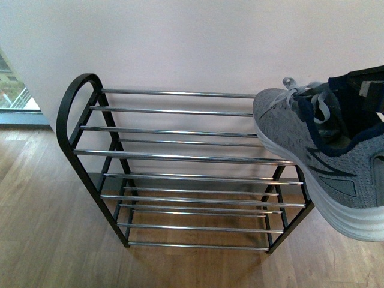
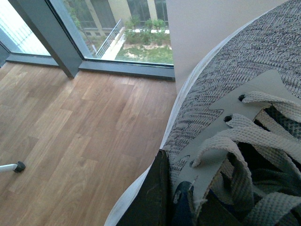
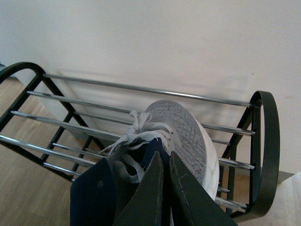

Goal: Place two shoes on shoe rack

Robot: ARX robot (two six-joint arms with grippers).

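The shoe rack point(image 1: 180, 157) stands against the wall, a black frame with chrome bars and no shoes on the tiers that show. One grey sneaker point(image 1: 312, 150) hangs in the air at the rack's right end, toe over the top tier. My right gripper point(image 3: 162, 156) is shut on that grey sneaker point(image 3: 183, 127) at the collar, above the shoe rack point(image 3: 141, 89). Over the wooden floor, my left gripper point(image 2: 181, 197) is shut on a second grey sneaker point(image 2: 225, 80) by its lace area. The left arm does not show in the front view.
A white wall point(image 1: 192, 42) rises right behind the rack. Wooden floor point(image 2: 70, 127) runs to a large window point(image 2: 117, 28) on the left. A thin white leg with a black tip point(image 2: 14, 166) rests on the floor.
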